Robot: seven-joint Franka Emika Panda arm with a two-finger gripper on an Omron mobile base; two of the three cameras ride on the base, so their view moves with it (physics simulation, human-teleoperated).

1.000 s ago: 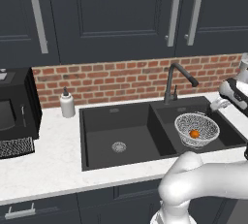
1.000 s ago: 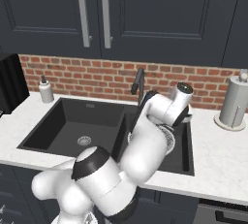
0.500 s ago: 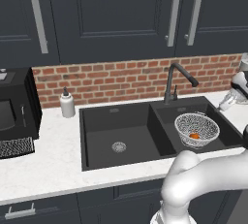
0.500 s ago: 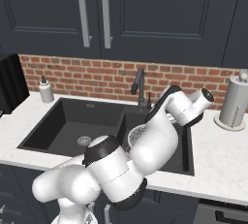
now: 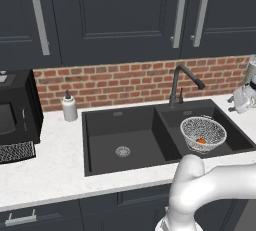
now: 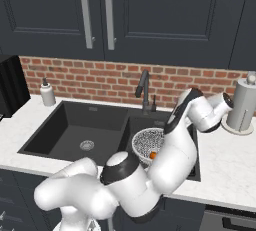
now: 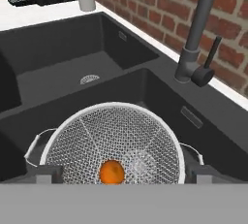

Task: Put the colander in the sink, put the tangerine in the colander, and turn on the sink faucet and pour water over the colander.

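Note:
The silvery wire-mesh colander [image 5: 202, 133] sits in the right basin of the black double sink [image 5: 107, 125]. The small orange tangerine [image 5: 201, 140] lies on its floor. In the hand view the colander [image 7: 114, 140] and tangerine [image 7: 112, 171] are just below me. My gripper [image 7: 121, 175] is open, its fingertips [image 7: 46, 173] wide apart and holding nothing. The black gooseneck sink faucet [image 5: 181, 82] stands behind the basins, and its side lever [image 7: 211, 53] is close on the right. No water shows at the spout. In the right base view my arm covers part of the colander [image 6: 145, 140].
A white soap dispenser [image 5: 69, 107] stands on the counter left of the sink. A black microwave [image 5: 15, 110] and a flat mesh panel [image 5: 15, 151] are at the far left. A paper towel roll [image 6: 244, 107] stands right of the sink, near my hand.
My hand has swung to the right, toward the paper towel roll, with the jaws still open. The colander has stayed put, and the tangerine has settled onto its floor.

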